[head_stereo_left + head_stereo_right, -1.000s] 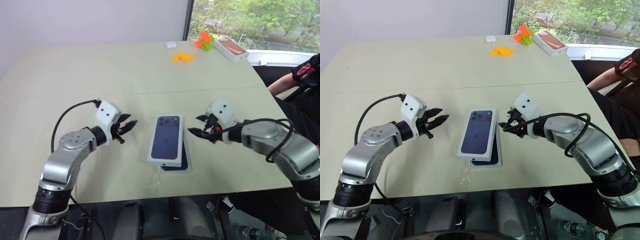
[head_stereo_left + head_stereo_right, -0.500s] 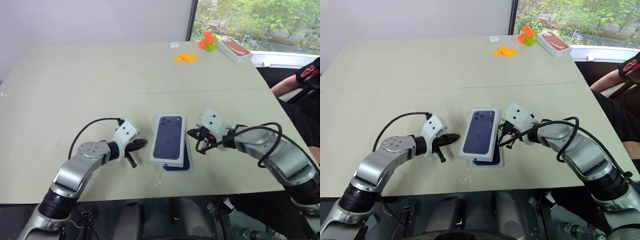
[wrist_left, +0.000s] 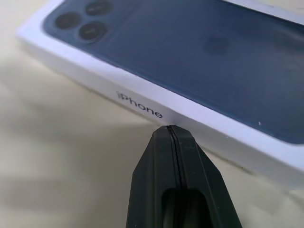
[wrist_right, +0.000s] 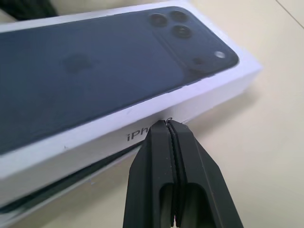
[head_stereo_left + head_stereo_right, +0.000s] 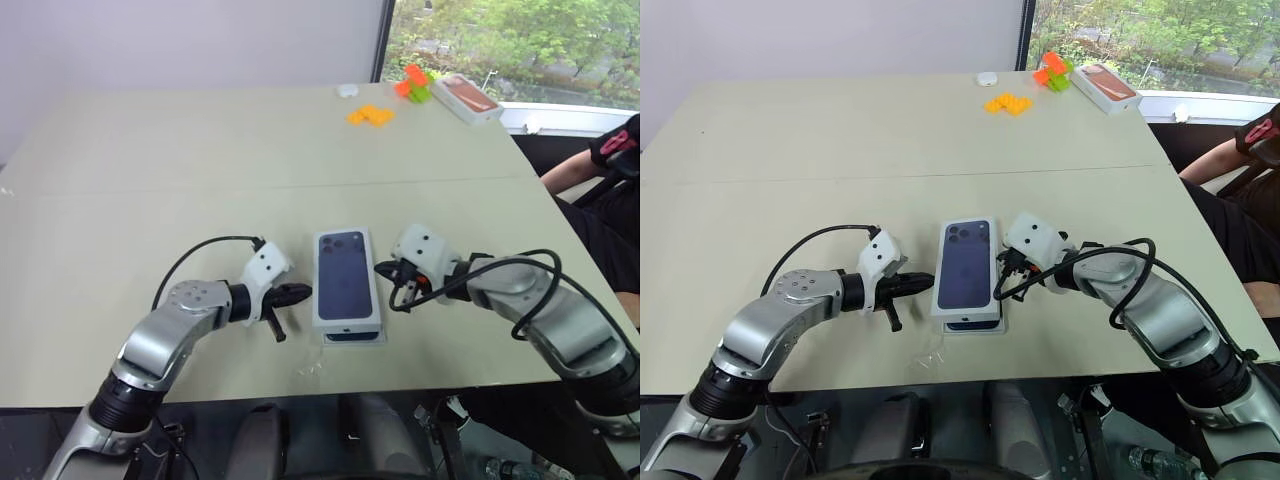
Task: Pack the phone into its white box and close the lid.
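The lid (image 5: 346, 277), white with a navy phone picture on top, lies flat over the white box and nearly square with it. The box's near end (image 5: 352, 340) sticks out from under it, with a dark navy strip of the phone (image 5: 351, 335) showing there. My left gripper (image 5: 305, 291) is shut and its tip rests against the lid's left long side (image 3: 142, 105). My right gripper (image 5: 383, 268) is shut too, with its tip against the lid's right long side (image 4: 137, 134). Neither gripper holds anything.
Far across the table lie orange blocks (image 5: 367, 115), an orange and green cluster (image 5: 411, 82), a small white object (image 5: 346, 90) and an orange-topped white box (image 5: 470, 97). A person's arm (image 5: 585, 165) is at the right edge. A scrap of clear film (image 5: 312, 366) lies by the near table edge.
My left gripper moved right to the lid's side. Both grippers went from partly open to shut. The lid, skewed before, now sits nearly straight over the box.
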Controlling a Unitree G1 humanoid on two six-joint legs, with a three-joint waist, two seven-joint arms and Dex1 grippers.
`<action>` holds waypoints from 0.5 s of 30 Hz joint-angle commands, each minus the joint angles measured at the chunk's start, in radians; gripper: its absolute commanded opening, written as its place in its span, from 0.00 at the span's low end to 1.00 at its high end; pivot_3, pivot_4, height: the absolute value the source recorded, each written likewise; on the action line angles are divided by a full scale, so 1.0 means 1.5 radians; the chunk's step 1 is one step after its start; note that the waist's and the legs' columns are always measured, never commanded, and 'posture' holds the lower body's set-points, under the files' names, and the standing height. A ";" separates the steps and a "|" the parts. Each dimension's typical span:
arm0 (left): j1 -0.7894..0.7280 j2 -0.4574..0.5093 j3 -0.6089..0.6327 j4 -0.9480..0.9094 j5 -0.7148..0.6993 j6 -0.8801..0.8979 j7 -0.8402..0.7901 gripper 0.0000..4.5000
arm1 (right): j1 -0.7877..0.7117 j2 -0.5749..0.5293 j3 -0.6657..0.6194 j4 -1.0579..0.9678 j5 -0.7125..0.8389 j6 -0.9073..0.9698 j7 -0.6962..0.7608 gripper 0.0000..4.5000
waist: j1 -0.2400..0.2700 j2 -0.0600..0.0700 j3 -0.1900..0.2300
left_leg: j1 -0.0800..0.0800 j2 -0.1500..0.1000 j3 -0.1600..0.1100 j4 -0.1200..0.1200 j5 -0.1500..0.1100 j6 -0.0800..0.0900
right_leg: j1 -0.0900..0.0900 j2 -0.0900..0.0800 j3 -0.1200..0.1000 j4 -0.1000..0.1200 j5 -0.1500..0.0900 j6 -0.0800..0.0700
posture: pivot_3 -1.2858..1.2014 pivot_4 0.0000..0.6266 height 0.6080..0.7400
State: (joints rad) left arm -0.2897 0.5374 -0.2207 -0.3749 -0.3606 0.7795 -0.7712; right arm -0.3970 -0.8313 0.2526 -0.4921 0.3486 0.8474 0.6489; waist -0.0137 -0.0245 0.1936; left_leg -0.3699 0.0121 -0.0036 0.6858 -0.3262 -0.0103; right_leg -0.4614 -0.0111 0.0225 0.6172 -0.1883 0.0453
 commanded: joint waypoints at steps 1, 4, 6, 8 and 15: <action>-0.015 -0.008 -0.015 -0.034 -0.026 -0.001 -0.023 0.00 | 0.008 -0.002 -0.012 -0.049 0.007 -0.015 0.028 0.01 | 0.000 0.000 0.000 | 0.000 0.000 0.000 0.000 0.000 0.000 | 0.000 0.000 0.000 0.000 0.000 0.000 | 0.52 0.24 1.00; -0.014 -0.004 -0.018 -0.036 -0.025 0.000 -0.030 0.00 | 0.016 -0.007 -0.018 -0.057 0.005 -0.015 0.038 0.01 | 0.001 0.000 0.000 | 0.000 0.000 0.000 0.000 0.000 0.000 | 0.000 0.000 0.000 0.000 0.000 0.000 | 0.52 0.24 1.00; -0.014 -0.003 -0.020 -0.037 -0.026 0.003 -0.035 0.00 | 0.022 -0.009 -0.019 -0.060 0.001 -0.015 0.044 0.01 | 0.001 0.000 0.000 | 0.000 0.000 0.000 0.000 0.000 0.000 | 0.000 0.000 0.000 0.000 0.000 0.000 | 0.52 0.24 1.00; -0.015 -0.004 -0.023 -0.037 -0.021 0.001 -0.035 0.00 | 0.028 -0.008 -0.017 -0.060 -0.008 -0.017 0.043 0.01 | 0.001 0.000 0.000 | 0.000 0.000 0.000 0.000 0.000 0.000 | 0.000 0.000 0.000 0.000 0.000 0.000 | 0.52 0.24 1.00; -0.025 -0.011 -0.034 -0.046 -0.026 0.000 -0.038 0.00 | 0.041 -0.005 -0.020 -0.055 -0.024 -0.017 0.048 0.01 | 0.001 0.000 0.000 | 0.001 0.000 0.000 0.000 0.000 0.000 | 0.001 0.000 0.000 0.001 0.000 0.000 | 0.52 0.24 1.00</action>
State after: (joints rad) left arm -0.3055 0.5373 -0.2534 -0.3784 -0.3717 0.7969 -0.8075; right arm -0.3395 -0.8444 0.2260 -0.5266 0.2999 0.8450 0.6944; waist -0.0126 -0.0246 0.1935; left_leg -0.3687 0.0116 -0.0036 0.6864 -0.3260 -0.0105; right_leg -0.4602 -0.0113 0.0226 0.6182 -0.1883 0.0453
